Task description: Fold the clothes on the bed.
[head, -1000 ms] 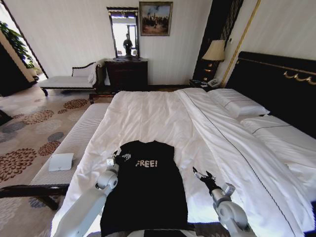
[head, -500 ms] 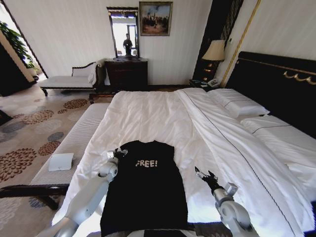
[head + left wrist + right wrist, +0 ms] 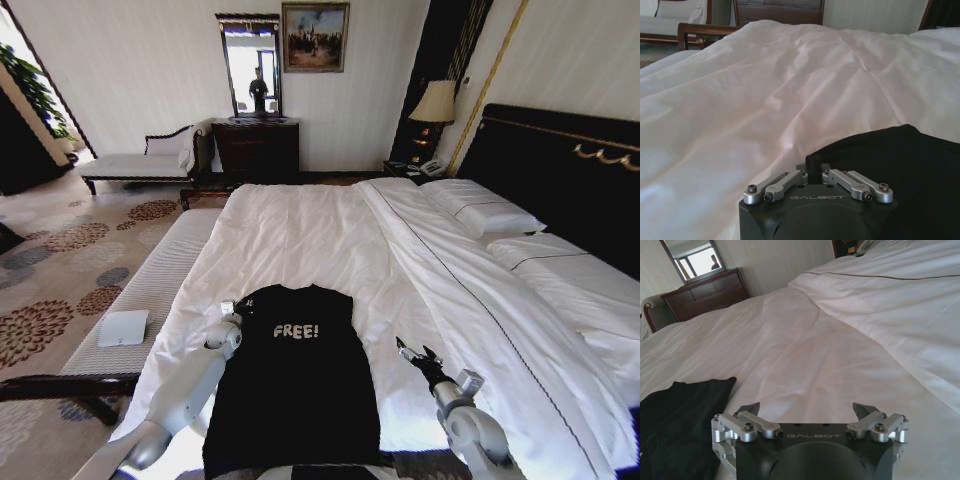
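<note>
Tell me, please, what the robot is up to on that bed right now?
It is folding a black T-shirt lying flat on the white bed. The left gripper is shut on the shirt's edge near the shoulder. The right gripper hovers open over bare sheet beside the shirt, holding nothing.

Shirt [image 3: 300, 385]: black, white "FREE!" lettering on chest. Bed [image 3: 330, 240]: white sheets, white pillows [image 3: 482, 210]; thin dark stripe along the folded cover [image 3: 440, 280]. Headboard [image 3: 560, 170], far right: black with gold trim. Carpet [image 3: 60, 260], left: pale grey with brown flower pattern. Bench [image 3: 160, 285]: pale, ribbed. Far dresser [image 3: 257, 150]: dark brown wood.
</note>
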Motion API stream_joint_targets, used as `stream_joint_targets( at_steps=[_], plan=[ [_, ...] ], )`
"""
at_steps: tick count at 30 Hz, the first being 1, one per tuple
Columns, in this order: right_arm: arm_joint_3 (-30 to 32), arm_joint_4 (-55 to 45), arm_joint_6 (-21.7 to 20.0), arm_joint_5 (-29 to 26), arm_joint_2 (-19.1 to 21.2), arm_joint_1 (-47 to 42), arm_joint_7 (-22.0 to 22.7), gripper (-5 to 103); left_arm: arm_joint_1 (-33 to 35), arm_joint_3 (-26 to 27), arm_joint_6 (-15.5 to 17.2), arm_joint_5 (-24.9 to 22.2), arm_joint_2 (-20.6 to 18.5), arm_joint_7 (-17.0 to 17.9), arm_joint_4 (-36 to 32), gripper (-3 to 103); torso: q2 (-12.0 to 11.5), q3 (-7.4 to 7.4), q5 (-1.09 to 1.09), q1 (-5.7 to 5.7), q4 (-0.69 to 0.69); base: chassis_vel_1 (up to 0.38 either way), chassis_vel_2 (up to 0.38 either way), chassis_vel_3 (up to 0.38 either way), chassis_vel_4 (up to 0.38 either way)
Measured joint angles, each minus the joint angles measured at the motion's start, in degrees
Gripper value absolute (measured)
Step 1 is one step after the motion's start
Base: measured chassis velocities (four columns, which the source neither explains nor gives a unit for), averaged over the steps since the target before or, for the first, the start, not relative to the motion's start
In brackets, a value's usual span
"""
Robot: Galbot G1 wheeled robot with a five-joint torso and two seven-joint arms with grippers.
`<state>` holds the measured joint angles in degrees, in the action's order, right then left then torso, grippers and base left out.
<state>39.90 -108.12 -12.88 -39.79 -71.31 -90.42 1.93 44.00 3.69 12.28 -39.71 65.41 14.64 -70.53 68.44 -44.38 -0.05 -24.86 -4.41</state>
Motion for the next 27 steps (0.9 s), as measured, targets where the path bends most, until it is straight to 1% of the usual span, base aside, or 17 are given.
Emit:
stream_joint_targets(
  at_steps=[1, 3, 10, 12, 13, 16, 17, 21, 23, 26, 27],
  plan=[
    [-0.07, 0.1, 0.0, -0.03, 0.08, 0.12, 0.0, 100, 0.0, 0.0, -0.08, 0.08, -0.06, -0.03, 0.0, 4, 0.0, 0.0, 0.0, 0.0, 0.0, 0.0, 0.0, 0.0, 0.0],
    [-0.26, 0.26, 0.0, -0.04, 0.21, 0.33, 0.0, 100, 0.0, 0.0, -0.19, 0.16, -0.16, -0.03, -0.03, 3, 0.0, 0.01, 0.0, 0.0, 0.0, 0.0, 0.0, 0.0, 0.0],
    [-1.64, 1.4, -0.01, -0.23, 1.51, 2.36, 0.03, 100, -0.8, -0.34, -0.59, 0.67, -0.69, -0.02, 0.18, 3, 0.0, 0.0, 0.0, 0.0, 0.0, 0.0, 0.0, 0.0, 0.0],
    [-2.64, 2.44, -0.42, -1.58, 2.85, 4.35, 0.19, 100, -1.16, -0.54, -0.66, 0.67, -1.05, -0.01, 0.41, 3, 0.0, 0.0, 0.0, 0.0, 0.0, 0.0, 0.0, 0.0, 0.0],
    [-2.64, 2.44, -0.42, -1.58, 2.85, 4.35, 0.19, 100, -1.16, -0.54, -0.66, 0.67, -1.05, -0.01, 0.41, 3, 0.0, 0.0, 0.0, 0.0, 0.0, 0.0, 0.0, 0.0, 0.0],
    [-4.37, 4.79, -2.41, -6.27, 5.34, 8.89, 0.79, 100, -1.81, -1.06, -0.72, 0.59, -1.44, 0.09, 0.63, 3, 0.0, 0.0, 0.01, 0.0, 0.01, 0.0, 0.0, 0.0, 0.0],
    [-4.37, 4.79, -2.41, -6.27, 5.34, 8.89, 0.79, 100, -1.81, -1.06, -0.72, 0.59, -1.44, 0.09, 0.63, 3, 0.0, 0.0, 0.01, 0.0, 0.01, 0.0, 0.0, 0.0, 0.0],
    [-7.86, 12.64, -8.0, -14.04, 10.5, 18.93, 0.98, 100, -3.31, -2.91, -0.77, 0.3, -1.72, 0.93, 1.11, 3, 0.0, 0.0, 0.01, 0.0, 0.02, 0.0, 0.0, 0.0, 0.0],
    [-8.4, 13.96, -8.52, -14.87, 11.04, 20.36, 0.83, 100, -3.5, -3.3, -0.82, 0.3, -1.79, 1.01, 1.24, 3, 0.0, 0.0, 0.01, 0.0, 0.01, 0.0, 0.0, 0.0, 0.0],
    [-12.59, 21.69, -9.37, -17.8, 13.19, 27.97, -1.31, 100, -3.89, -4.96, -1.1, 0.87, -2.16, 1.08, 1.89, 3, 0.0, -0.01, 0.02, -0.01, 0.01, 0.0, 0.0, 0.0, 0.0],
    [-12.59, 21.69, -9.37, -17.8, 13.19, 27.97, -1.31, 100, -3.89, -4.96, -1.1, 0.87, -2.16, 1.08, 1.89, 3, 0.0, -0.01, 0.02, -0.01, 0.01, 0.0, 0.0, 0.0, 0.0]
  ],
)
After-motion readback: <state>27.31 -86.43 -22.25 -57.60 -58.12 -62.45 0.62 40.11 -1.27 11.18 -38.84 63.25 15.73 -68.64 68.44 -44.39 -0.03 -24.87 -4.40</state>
